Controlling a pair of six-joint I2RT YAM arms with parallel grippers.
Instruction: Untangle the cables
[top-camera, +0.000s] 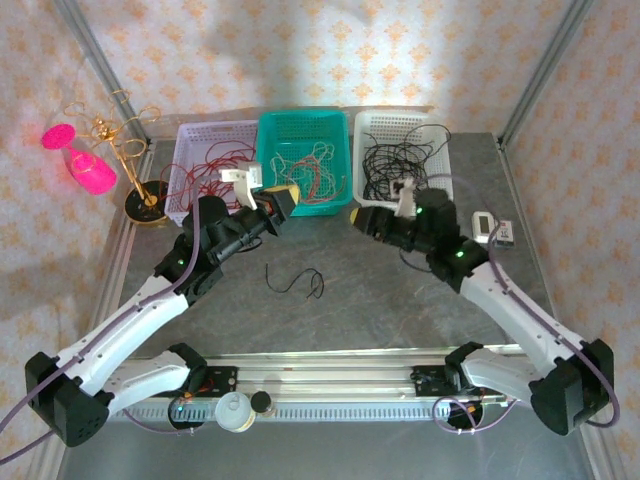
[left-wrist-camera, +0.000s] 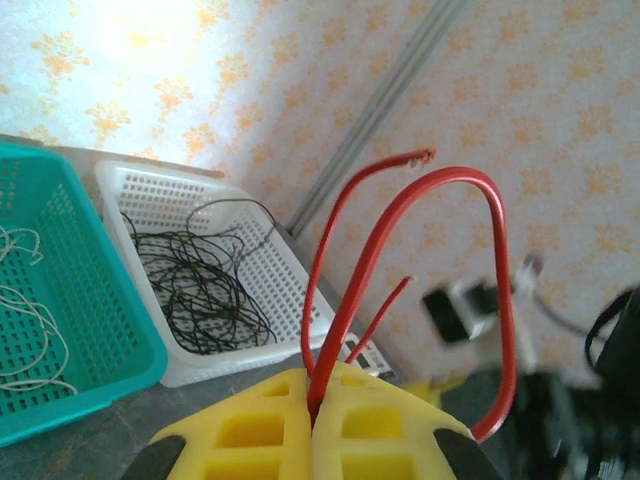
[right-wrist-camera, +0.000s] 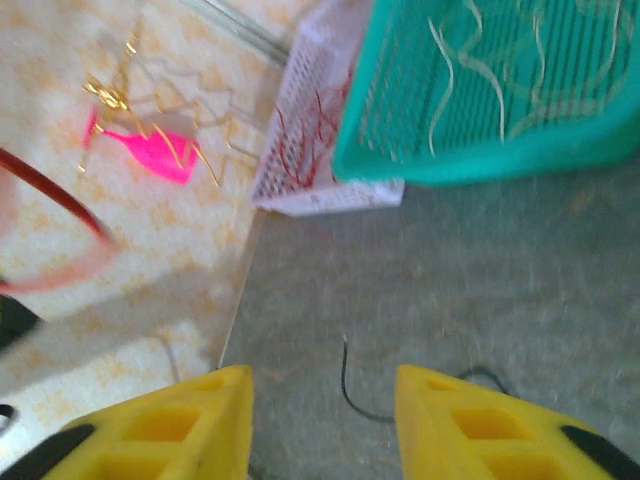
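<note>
Left gripper (left-wrist-camera: 312, 400) clamps red cable (left-wrist-camera: 505, 290); right gripper (right-wrist-camera: 320, 400) spread, empty; black cable (right-wrist-camera: 345, 375) loose on table (top-camera: 400, 310). Sorting looks nearly done.

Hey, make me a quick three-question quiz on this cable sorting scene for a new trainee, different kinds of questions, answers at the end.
1. True or false: the left fingers are shut on a red cable.
2. Which basket holds the black cables? A: the teal one. B: the white basket on the right. C: the white one on the left.
3. Fill in: the right fingers stand ___ over the table, with a loose black cable lying on it.
Key: 1 true; 2 B; 3 open.
</note>
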